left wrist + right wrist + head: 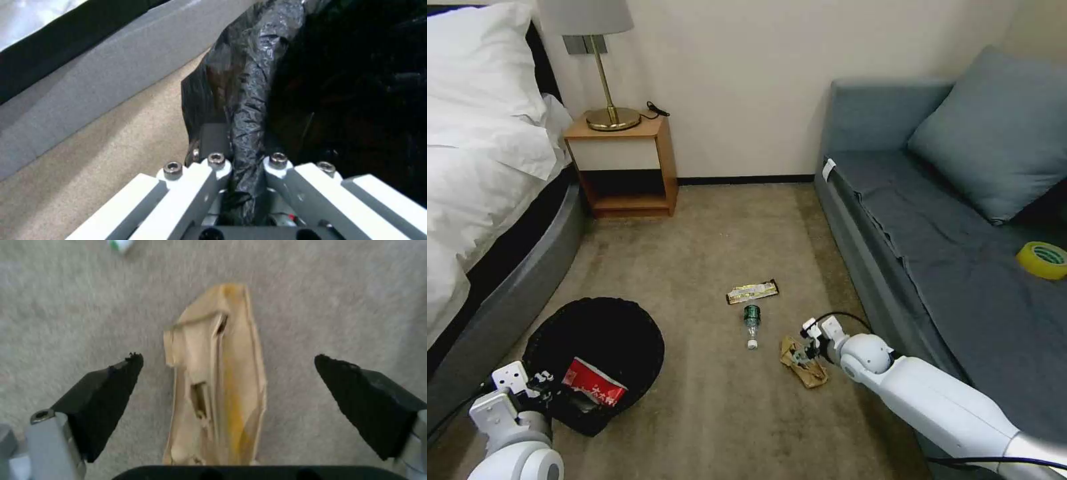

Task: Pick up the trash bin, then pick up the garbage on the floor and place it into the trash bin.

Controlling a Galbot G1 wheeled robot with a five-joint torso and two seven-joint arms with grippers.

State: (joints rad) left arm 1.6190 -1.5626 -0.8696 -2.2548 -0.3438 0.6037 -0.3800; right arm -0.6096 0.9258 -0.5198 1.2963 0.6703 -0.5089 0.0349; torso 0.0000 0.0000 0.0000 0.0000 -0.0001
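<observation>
The bin (597, 347) is held at its lined rim by the left claw (544, 387), clenched on the crinkled black liner (249, 110), low beside the bed (487, 200). The liner is thin and slippery, so the grip is judged best kept over the rim. A red-and-white carton (594, 388) lies inside; its white characters cannot be read.

The right claw (227, 370) is released, fingers either side of the paper bag (218, 383) on the carpet (707, 413). The bag is judged light, soft and crushable; a pinch across its narrow width should suit. The bottle (751, 325), green-labelled, and the wrapper (752, 291) lie nearby; their print is illegible.
</observation>
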